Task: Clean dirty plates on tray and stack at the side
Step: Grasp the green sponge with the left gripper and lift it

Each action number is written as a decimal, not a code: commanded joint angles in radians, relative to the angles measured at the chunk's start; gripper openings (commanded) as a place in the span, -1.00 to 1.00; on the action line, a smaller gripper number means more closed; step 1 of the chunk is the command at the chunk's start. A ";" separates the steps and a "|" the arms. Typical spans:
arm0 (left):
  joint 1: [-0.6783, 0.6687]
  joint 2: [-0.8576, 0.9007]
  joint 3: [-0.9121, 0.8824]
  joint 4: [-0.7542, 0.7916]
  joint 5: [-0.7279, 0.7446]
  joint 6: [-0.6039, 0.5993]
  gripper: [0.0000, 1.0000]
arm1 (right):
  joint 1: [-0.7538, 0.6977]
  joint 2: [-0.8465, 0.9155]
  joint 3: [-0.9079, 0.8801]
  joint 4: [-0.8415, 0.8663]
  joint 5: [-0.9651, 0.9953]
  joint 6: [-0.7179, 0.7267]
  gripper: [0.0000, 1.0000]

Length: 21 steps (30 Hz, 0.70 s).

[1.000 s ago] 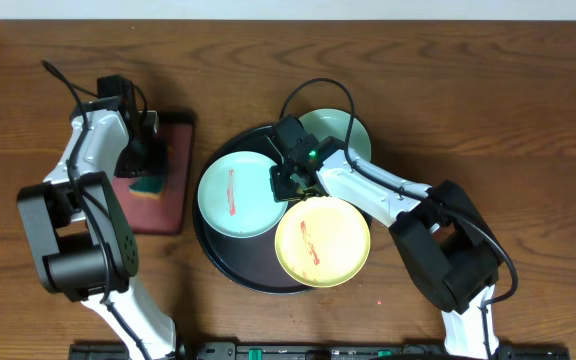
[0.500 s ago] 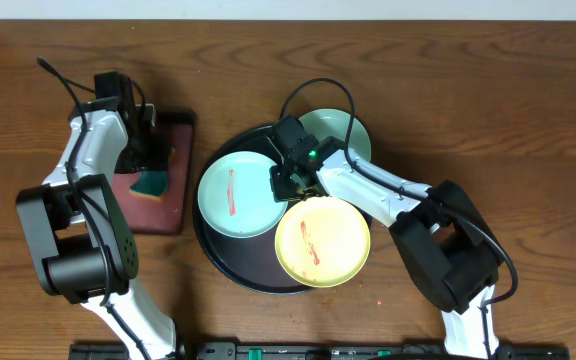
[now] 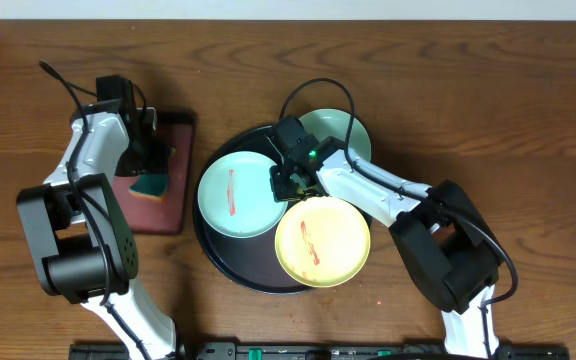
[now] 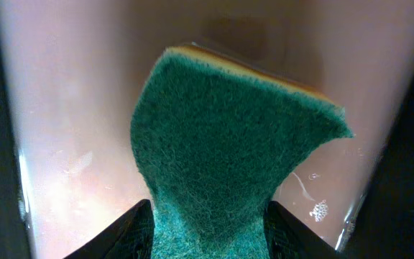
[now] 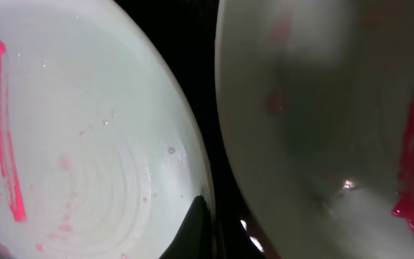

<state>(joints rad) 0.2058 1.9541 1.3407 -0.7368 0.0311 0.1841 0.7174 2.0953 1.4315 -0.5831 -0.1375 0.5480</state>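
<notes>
The black round tray [image 3: 230, 262] holds a mint-green plate [image 3: 230, 195] with a red smear at its left. A yellow plate [image 3: 321, 243] with a red smear sits at its front right. A second mint-green plate [image 3: 348, 133] sits at the back right, partly under the right arm. My right gripper [image 3: 284, 184] is pinched on the right rim of the smeared mint-green plate [image 5: 85, 144]. One finger [image 5: 196, 226] lies on that rim, and the yellow plate [image 5: 322, 122] is beside it. My left gripper [image 3: 146, 160] is part open around a green sponge [image 4: 228, 137].
The sponge [image 3: 152, 183] lies on a small rectangular dark red tray [image 3: 173, 208] left of the black tray. In the left wrist view this tray [image 4: 70, 129] looks washed-out pink. Bare wooden table [image 3: 488, 110] surrounds both trays.
My left wrist has shifted slightly over the sponge, which has moved a little. The right arm and the plates have not moved.
</notes>
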 commanded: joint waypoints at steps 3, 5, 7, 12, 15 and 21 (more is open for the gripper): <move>0.001 -0.013 -0.044 0.020 0.009 0.003 0.01 | 0.002 0.028 0.008 -0.007 0.006 -0.022 -0.98; 0.001 -0.013 -0.053 0.033 0.009 0.003 0.01 | 0.002 0.028 0.008 -0.007 0.006 -0.022 -0.98; 0.001 -0.013 -0.060 0.043 0.009 0.002 -0.01 | 0.002 0.028 0.008 -0.007 0.006 -0.022 -0.98; 0.001 -0.013 -0.060 0.047 0.009 0.002 -0.85 | 0.000 0.028 0.008 -0.007 0.006 -0.022 -0.97; 0.001 -0.016 -0.056 0.047 0.010 -0.017 -0.85 | -0.003 0.028 0.008 -0.007 0.006 -0.022 -0.98; 0.000 -0.090 0.000 0.003 0.010 -0.070 -0.86 | -0.012 0.027 0.008 -0.008 -0.014 -0.022 -0.98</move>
<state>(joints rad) 0.2058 1.9423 1.2980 -0.7101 0.0383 0.1558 0.7124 2.0956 1.4315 -0.5827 -0.1440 0.5476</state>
